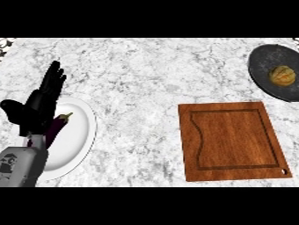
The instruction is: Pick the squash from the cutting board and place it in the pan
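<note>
Looking down, I see the grey-veined marble counter [139, 79] filling the whole view. The wooden cutting board [233, 140], with a groove running round its face, lies toward the counter's near right corner. A white plate [81, 132] sits by the near left edge, its left side covered by my arm. The dark round pan [269, 55] sits in the far right corner, apart from the board. My left forearm [16, 167] comes in at the near left corner, and my left hand [41, 103] hangs over the plate's left side, fingers straight and close together, pointing toward the far edge, thumb stuck out to the left. A purple eggplant [60, 125] lies on the plate just beside that hand, partly hidden by it. The squash [282, 75], yellowish and round, rests inside the pan near its middle.
</note>
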You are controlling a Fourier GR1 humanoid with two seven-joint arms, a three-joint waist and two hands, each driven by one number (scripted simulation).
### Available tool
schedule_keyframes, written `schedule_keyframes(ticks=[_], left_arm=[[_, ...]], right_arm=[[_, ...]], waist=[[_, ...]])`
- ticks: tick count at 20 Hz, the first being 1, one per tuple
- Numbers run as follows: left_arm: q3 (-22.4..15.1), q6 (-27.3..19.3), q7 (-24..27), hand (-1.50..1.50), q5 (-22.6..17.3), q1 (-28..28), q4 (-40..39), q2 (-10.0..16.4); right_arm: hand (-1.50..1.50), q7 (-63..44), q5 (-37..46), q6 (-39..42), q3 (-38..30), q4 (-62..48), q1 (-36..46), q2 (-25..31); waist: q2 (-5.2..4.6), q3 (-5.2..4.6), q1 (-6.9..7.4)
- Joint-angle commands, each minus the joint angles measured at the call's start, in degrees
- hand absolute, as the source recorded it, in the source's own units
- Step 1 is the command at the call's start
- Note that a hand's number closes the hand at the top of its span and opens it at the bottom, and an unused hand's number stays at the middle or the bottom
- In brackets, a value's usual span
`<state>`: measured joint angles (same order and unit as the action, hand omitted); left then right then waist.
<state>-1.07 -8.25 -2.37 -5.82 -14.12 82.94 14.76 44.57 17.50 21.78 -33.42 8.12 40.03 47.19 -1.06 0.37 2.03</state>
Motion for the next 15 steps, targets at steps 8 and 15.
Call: schedule_keyframes(ticks=[8, 15], left_arm=[[2.53, 0.99, -3.9, 0.0, -0.71, -0.79, 1.19, 2.41], [1.18, -0.23, -1.54, 0.0, 0.68, 1.37, 1.2, -0.85]], right_arm=[[-1.5, 10.68, -4.4, 14.66, -1.91, 2.98, -13.09, 5.63], [-1.5, 8.3, -3.95, 14.34, 1.23, 7.22, -15.29, 6.14]], waist=[[0.79, -0.1, -1.99], [0.88, -0.23, -1.8]])
